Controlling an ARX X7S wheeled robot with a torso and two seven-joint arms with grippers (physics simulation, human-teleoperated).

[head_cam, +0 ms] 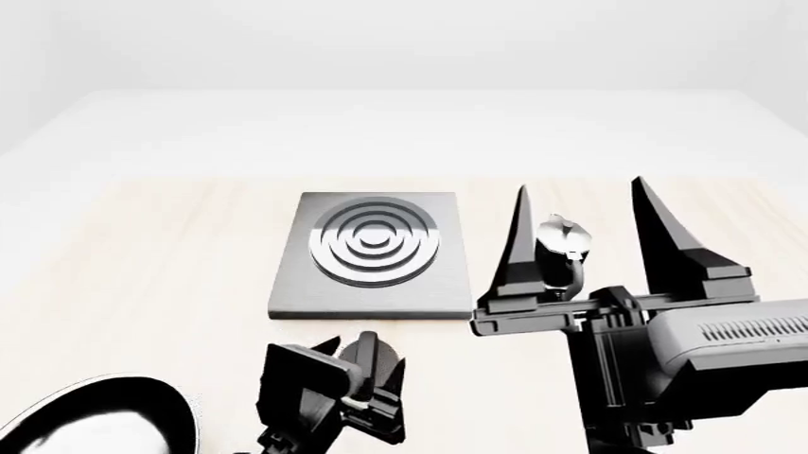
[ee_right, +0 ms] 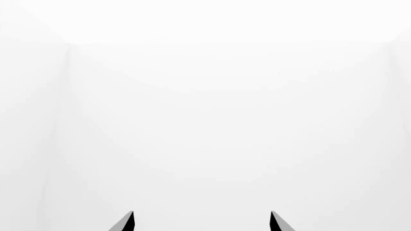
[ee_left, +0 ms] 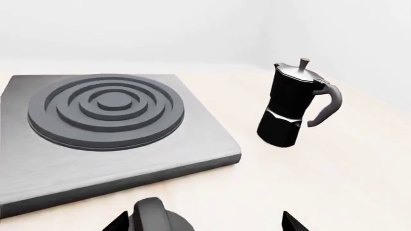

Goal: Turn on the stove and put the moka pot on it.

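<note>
The flat square grey metal stove plate point(head_cam: 369, 253) with its round ringed burner lies on the pale wooden table point(head_cam: 151, 255), and nothing stands on it. Just off its right side stands the small black moka pot point(ee_left: 291, 106) with its shiny silver lid, upright, apart from the plate, its curved handle turned away from the burner.

Close to the plate's near edge, the left gripper point(head_cam: 366, 374) hangs low with its fingers spread a little around the small round black knob point(ee_left: 154, 216); nothing shows a firm pinch, so it looks empty.

The right gripper point(head_cam: 588, 241) sits high and wide open, holding nothing. In the head view its long black fingers frame the pot, but its wrist camera looks out at blank white wall, so it is probably well above or short of the pot.

Now the risks. If the left fingers close off-centre, the knob may slip instead of turning. If the right arm descends misaligned, a fingertip can clip the silver lid and tip that tall, narrow-waisted pot. At the lower left edge lies a round black frying pan point(head_cam: 101, 416), near the left arm, and a careless swing could nudge it.
</note>
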